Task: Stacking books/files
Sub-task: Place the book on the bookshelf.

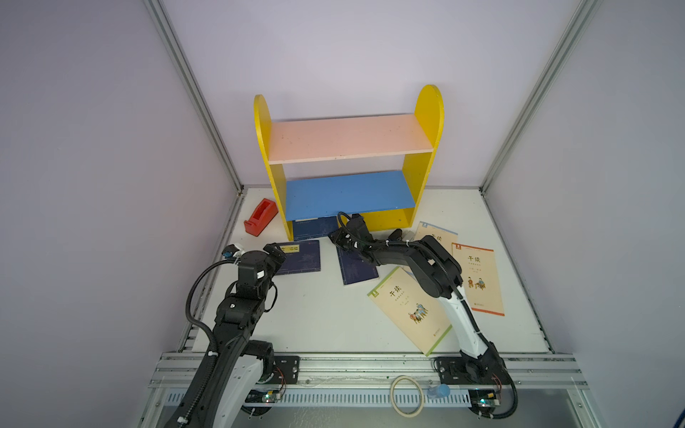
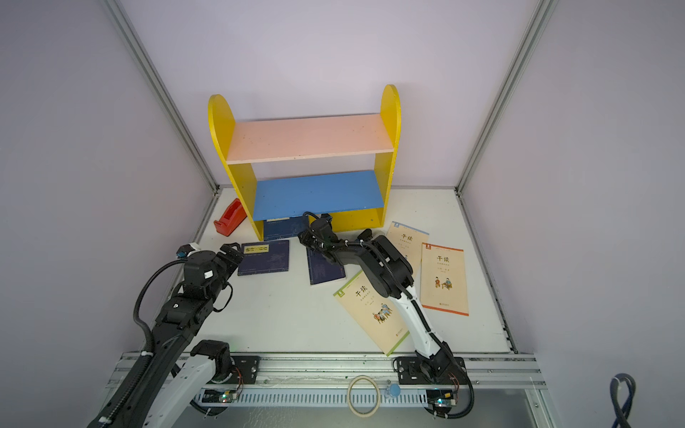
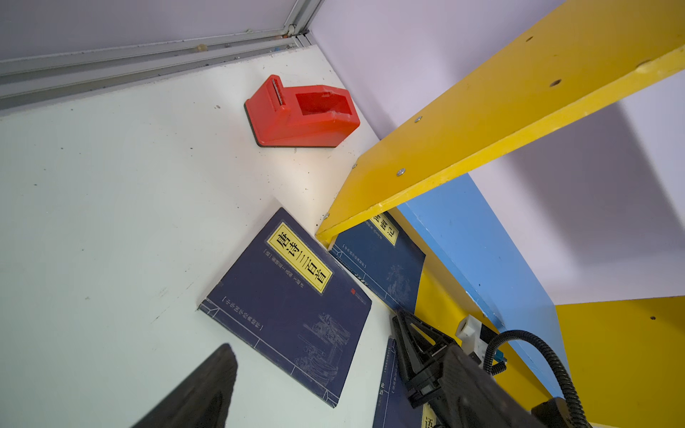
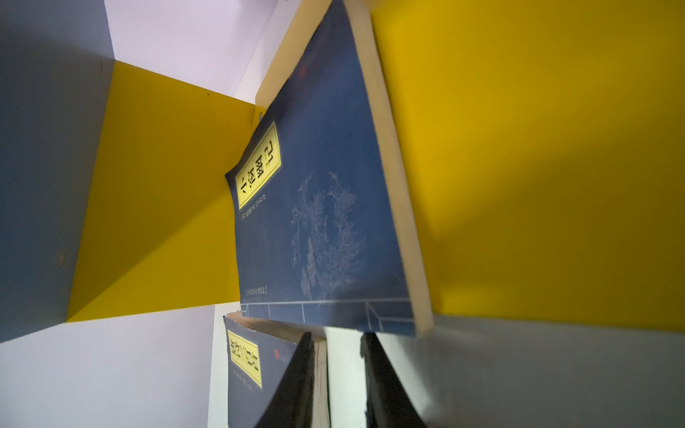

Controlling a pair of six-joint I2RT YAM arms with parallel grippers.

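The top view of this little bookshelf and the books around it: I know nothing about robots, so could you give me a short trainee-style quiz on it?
1. True or false: a book lies on the pink top board.
2. What sticks out from under the yellow shelf unit? A) a navy book; B) a cream book; C) the red tape dispenser.
3. What colour is the unit's lower board?
Key: 1 false; 2 A; 3 blue.
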